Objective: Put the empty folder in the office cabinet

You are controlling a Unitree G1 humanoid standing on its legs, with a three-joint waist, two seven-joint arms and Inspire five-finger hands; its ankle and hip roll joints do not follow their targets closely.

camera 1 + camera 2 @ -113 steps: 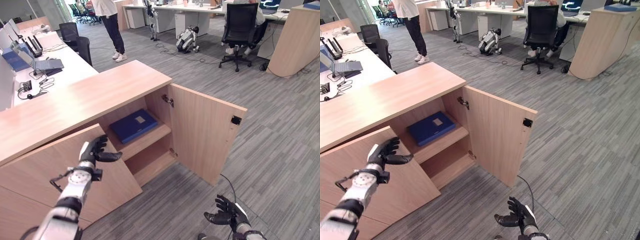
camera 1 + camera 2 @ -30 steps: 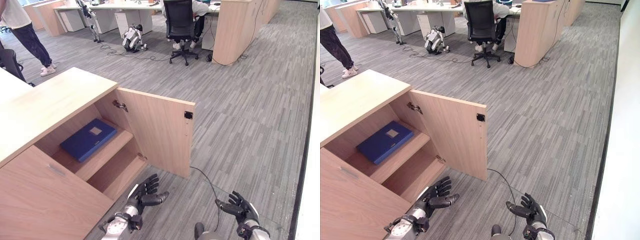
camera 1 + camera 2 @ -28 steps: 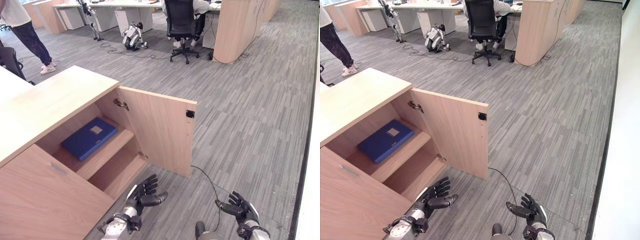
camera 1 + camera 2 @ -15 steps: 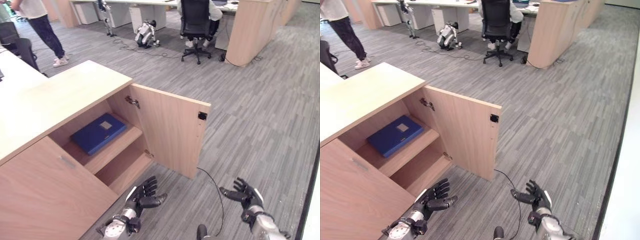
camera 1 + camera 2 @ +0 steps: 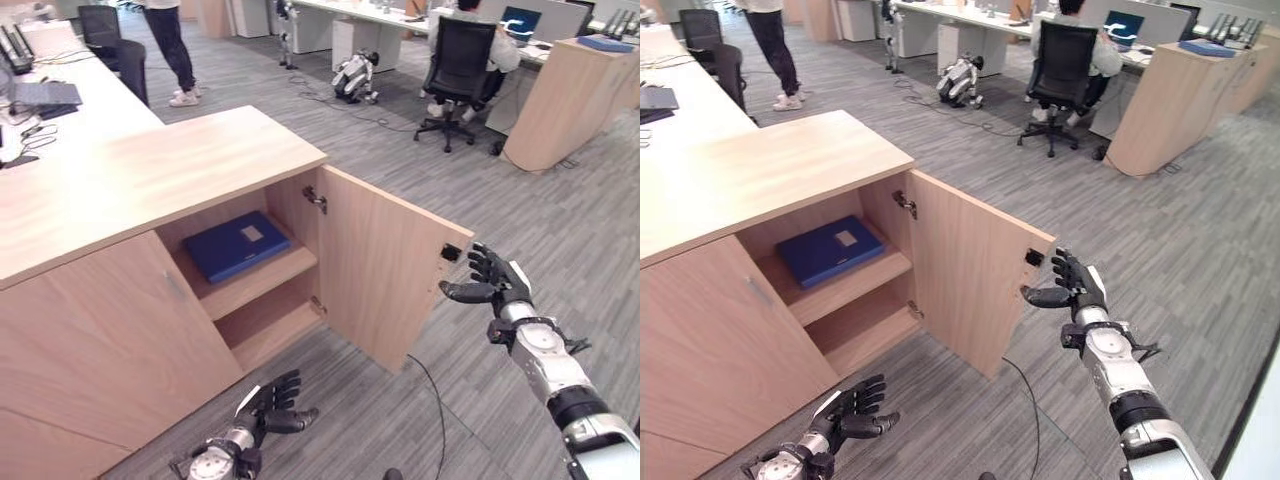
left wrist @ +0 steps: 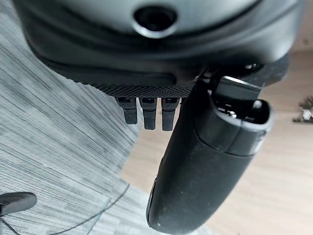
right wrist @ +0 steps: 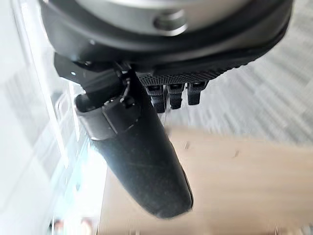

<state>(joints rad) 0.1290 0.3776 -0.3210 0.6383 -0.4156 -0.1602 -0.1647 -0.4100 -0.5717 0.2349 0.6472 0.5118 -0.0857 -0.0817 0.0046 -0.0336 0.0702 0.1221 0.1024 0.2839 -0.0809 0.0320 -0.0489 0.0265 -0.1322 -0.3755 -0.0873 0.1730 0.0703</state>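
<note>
The blue folder (image 5: pixel 238 246) lies flat on the upper shelf inside the wooden office cabinet (image 5: pixel 150 175). The cabinet's right door (image 5: pixel 375 270) stands wide open. My right hand (image 5: pixel 503 288) is raised beside the free edge of that door, near its latch. Its fingers are spread and it is open, holding nothing; whether the thumb touches the door I cannot tell. My left hand (image 5: pixel 262 408) hangs low over the floor in front of the cabinet, open and empty. In the right wrist view the straight fingers (image 7: pixel 168 95) face the door's wood.
The cabinet's left door (image 5: pixel 120 340) is shut. A desk with a laptop (image 5: pixel 40 95) runs behind the cabinet. A person (image 5: pixel 172 50) stands at the back. Someone sits in an office chair (image 5: pixel 455 75), and a wooden partition (image 5: pixel 560 100) stands at right. Grey carpet lies around.
The view has swung left. My right hand has risen from near the floor to the edge of the open door. My left hand stays low, and the folder has not moved.
</note>
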